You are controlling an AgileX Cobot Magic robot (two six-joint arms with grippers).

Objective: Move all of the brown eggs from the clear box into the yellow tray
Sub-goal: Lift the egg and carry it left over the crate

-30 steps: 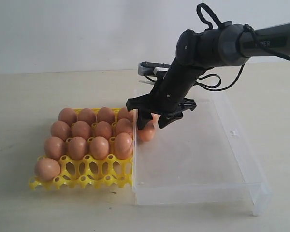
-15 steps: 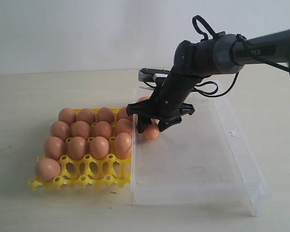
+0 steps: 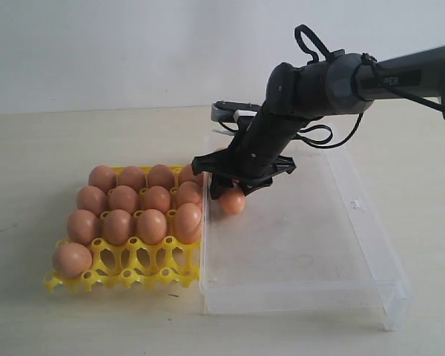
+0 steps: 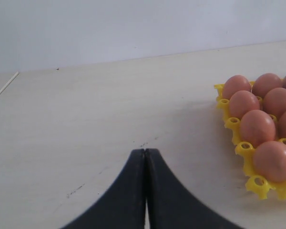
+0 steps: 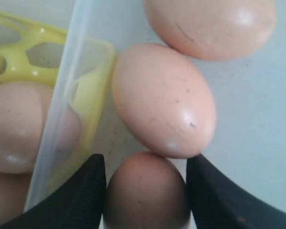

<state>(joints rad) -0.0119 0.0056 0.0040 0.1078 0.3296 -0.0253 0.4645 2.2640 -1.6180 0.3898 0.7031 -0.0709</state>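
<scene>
Your left gripper (image 4: 145, 155) is shut with nothing in it, over the bare surface (image 4: 86, 105) beside the yellow tray (image 3: 144, 276), so the right arm is the near one. In the clear box (image 3: 304, 297), by the wall next to the tray, your right gripper (image 3: 233, 191) holds one brown egg (image 5: 145, 191), a finger on each side, and a second egg (image 5: 162, 100) touches it. The held egg is cut off in the wrist view, so you can't tell which way it points, and the arm mostly hides the third egg (image 5: 209, 24) from outside.
</scene>
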